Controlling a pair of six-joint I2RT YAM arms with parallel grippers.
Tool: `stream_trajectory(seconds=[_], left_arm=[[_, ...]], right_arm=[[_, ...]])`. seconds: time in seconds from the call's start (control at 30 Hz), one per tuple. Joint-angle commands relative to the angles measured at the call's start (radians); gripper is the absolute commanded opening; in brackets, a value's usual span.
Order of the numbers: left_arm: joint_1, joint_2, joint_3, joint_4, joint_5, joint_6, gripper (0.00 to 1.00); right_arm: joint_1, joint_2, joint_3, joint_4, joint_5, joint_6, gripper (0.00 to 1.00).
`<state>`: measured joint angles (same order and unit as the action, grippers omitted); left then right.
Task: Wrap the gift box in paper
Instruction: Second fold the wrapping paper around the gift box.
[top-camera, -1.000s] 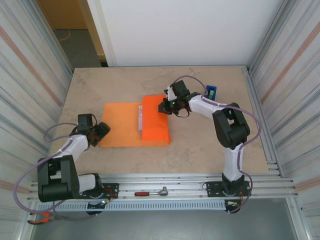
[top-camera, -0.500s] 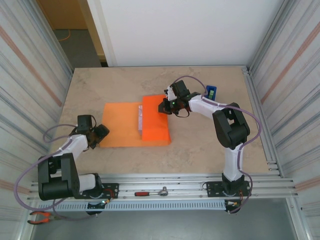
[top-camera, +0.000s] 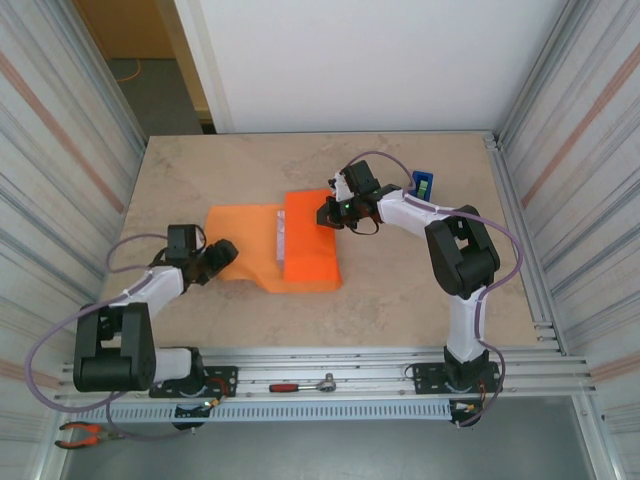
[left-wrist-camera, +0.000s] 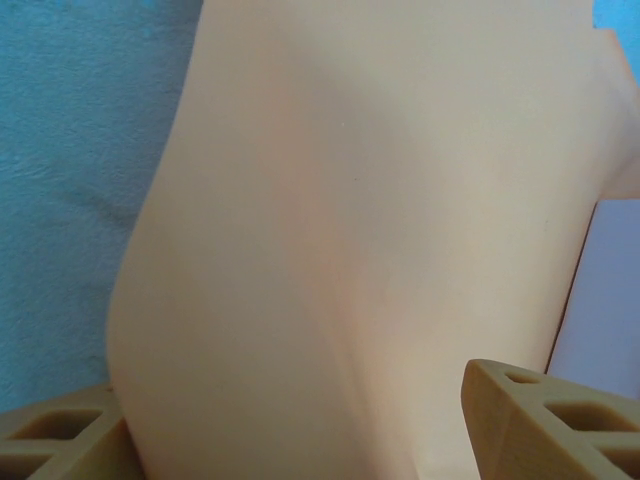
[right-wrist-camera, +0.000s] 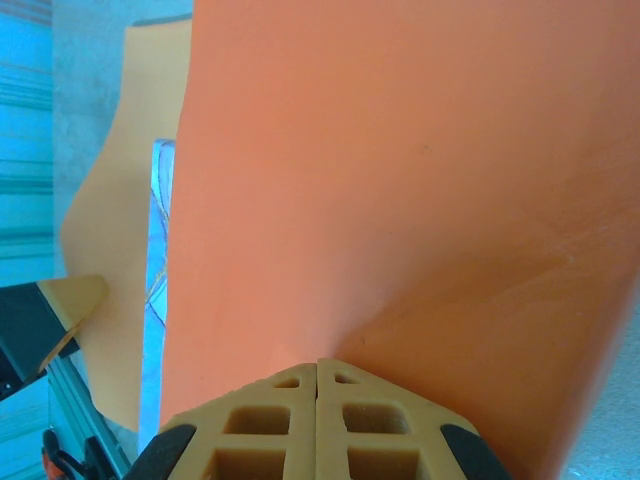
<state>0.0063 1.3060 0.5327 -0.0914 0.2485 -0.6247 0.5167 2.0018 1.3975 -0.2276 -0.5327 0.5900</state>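
Looking from above: the gift box sits mid-worktop under a folded flap, with the right fingers shut and pressing near its far edge. The free half of the paper runs leftward, with the left fingers at its near-left corner — the nearer arm.
Left wrist: the fingers stand wide with the sheet bulging between them, not pinched.
Right wrist: the closed tips rest on orange.
The likely next fold travels rightward — toward the box.
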Motion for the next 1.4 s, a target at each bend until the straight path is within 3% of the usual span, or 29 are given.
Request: stream_trajectory(seconds=[0.0,0.37,0.77,1.0,1.2,1.37], left_arm=[[0.000,0.041,0.041,0.043,0.024,0.039,0.74],[0.092,0.175,0.122,0.151,0.120,0.038,0.76],[0.144,0.270,0.248,0.092,0.220,0.088,0.74],[0.182,0.284,0.302,-0.020,0.245,0.130,0.63],[0.205,0.262,0.295,-0.083,0.248,0.149,0.41],[0.208,0.227,0.285,-0.138,0.233,0.154,0.38]], right_arm=[[0.003,0.044,-0.038,-0.066,0.051,-0.025,0.00],[0.006,0.049,-0.038,-0.065,0.053,-0.025,0.00],[0.017,0.057,-0.032,-0.063,0.049,-0.022,0.00],[0.020,0.057,-0.032,-0.062,0.050,-0.019,0.00],[0.020,0.058,-0.034,-0.062,0.049,-0.021,0.00],[0.020,0.057,-0.034,-0.060,0.049,-0.020,0.00]])
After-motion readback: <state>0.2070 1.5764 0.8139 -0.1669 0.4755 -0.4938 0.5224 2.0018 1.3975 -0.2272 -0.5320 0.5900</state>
